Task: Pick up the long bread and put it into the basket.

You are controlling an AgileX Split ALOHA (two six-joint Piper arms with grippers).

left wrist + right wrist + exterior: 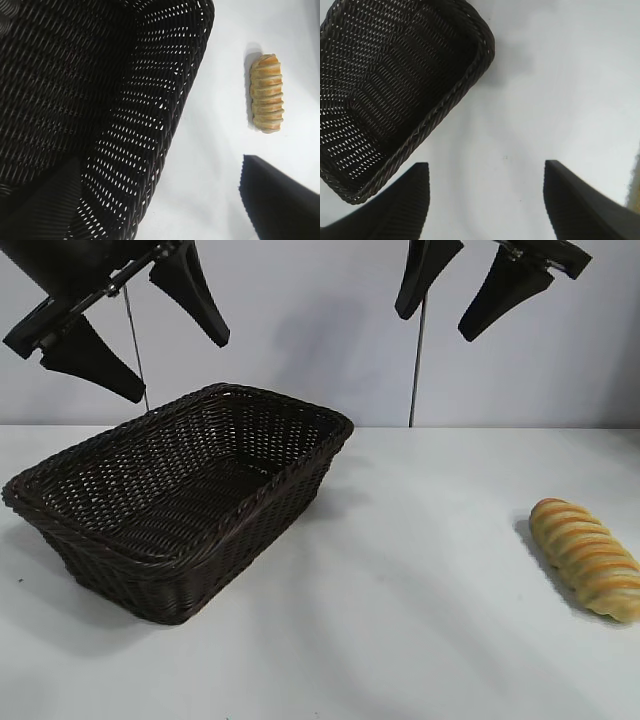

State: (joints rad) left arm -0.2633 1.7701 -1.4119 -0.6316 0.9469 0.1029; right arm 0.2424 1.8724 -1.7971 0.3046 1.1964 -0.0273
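Both hands, left and right, spread empty, arms cropped; long bread well apart from basket.

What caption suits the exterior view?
Both open grippers, left and right, hang above basket and long bread.

Left gripper: two matte black tapered wedge-shaped fingers, broad at base, narrowed toward blunt tips. Fine ribbed texture seen on inner pad faces. Right gripper: identical black tapered fingers. Dark bracket hardware seen above finger bases.
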